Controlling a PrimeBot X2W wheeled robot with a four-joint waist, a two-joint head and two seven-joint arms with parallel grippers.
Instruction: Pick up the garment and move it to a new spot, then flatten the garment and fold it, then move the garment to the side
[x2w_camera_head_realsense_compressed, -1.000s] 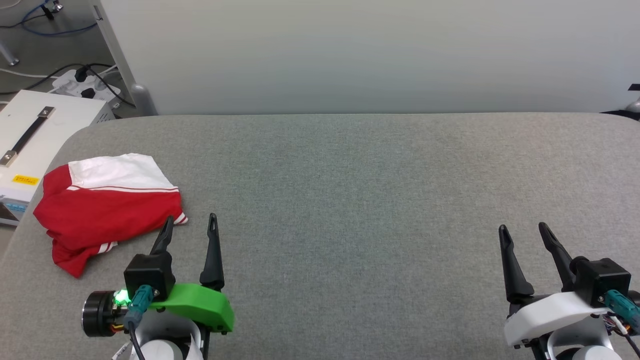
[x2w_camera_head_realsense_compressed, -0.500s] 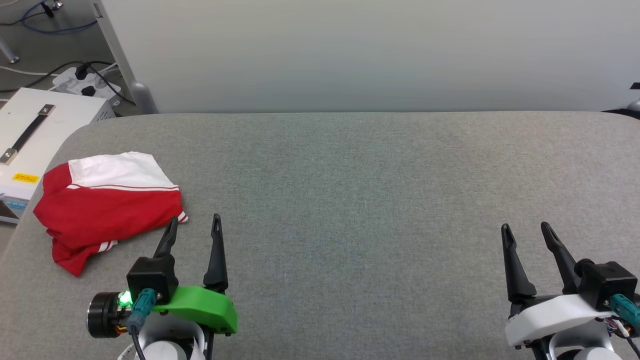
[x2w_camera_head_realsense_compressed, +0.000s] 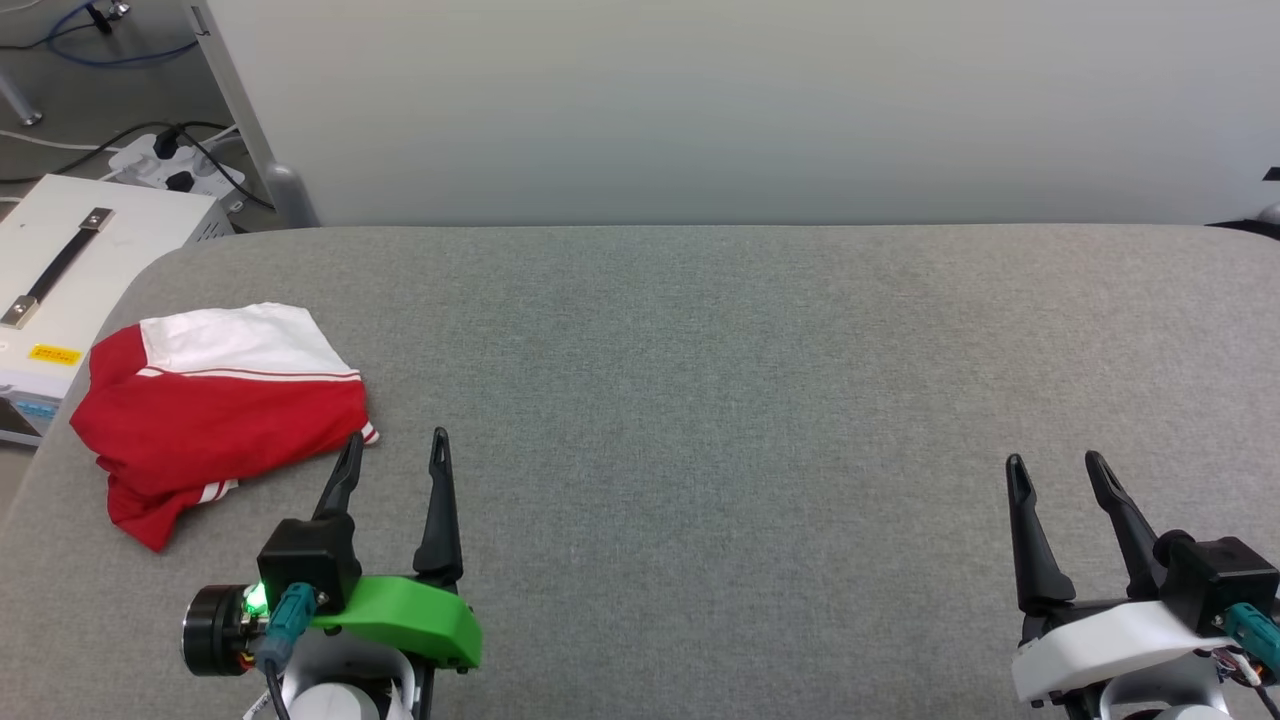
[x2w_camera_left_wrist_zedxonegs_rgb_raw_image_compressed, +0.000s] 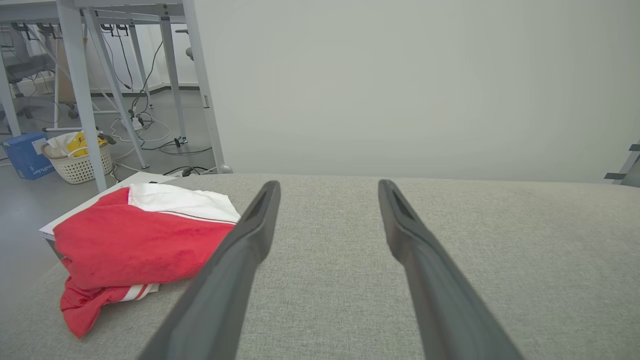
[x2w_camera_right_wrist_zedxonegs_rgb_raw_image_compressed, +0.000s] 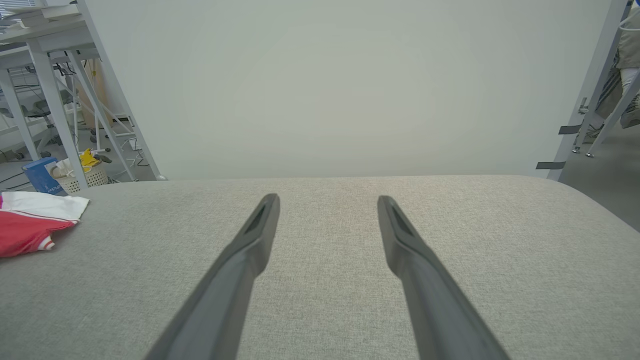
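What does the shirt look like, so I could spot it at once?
Find the big grey table and go to its left end, just ahead of the left gripper. The shirt lies there, bunched up. It is bright red with a white panel and red-white stripe trim, the one patch of colour on the grey top, unlike the plain white box beside the table.

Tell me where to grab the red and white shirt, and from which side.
Probably the striped cuff corner of the red and white shirt, approached from the table-centre side by the open left gripper. That corner pokes out on the grey table right beside the gripper's fingertip, while the rest lies in a thick folded bundle.
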